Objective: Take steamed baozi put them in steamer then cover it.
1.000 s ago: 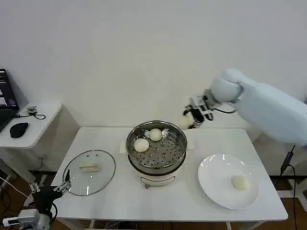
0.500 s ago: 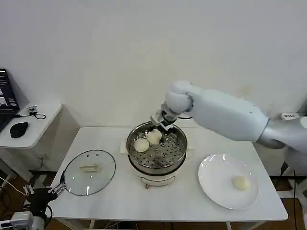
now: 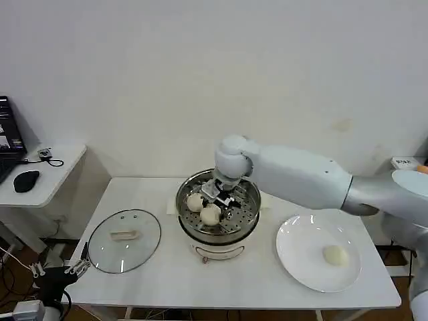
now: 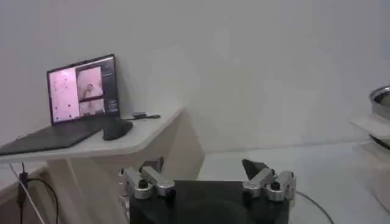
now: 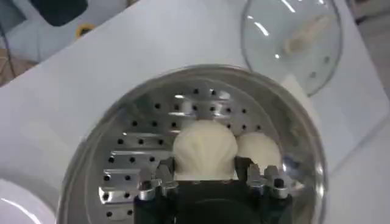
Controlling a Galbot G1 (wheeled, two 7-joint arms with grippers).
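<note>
head view, right claw [image 3: 215, 200] hiding third baozi [image 5: 205, 150] in steamer [image 3: 249, 221]

Head view high, frontal, right wrist close above steamer [image 5: 201, 122], shared

Shiny polished metal steamer [image 3: 218, 207] with perforated tray. Smooth matt dough on baozi [image 5: 205, 150]. Clear glossy glass cover [image 3: 124, 240], thin metal rim, pale matt handle. Glossy white plate [image 3: 318, 253]. Smooth matt white table [image 3: 160, 281]. Glossy white plastic arm shell.
</note>
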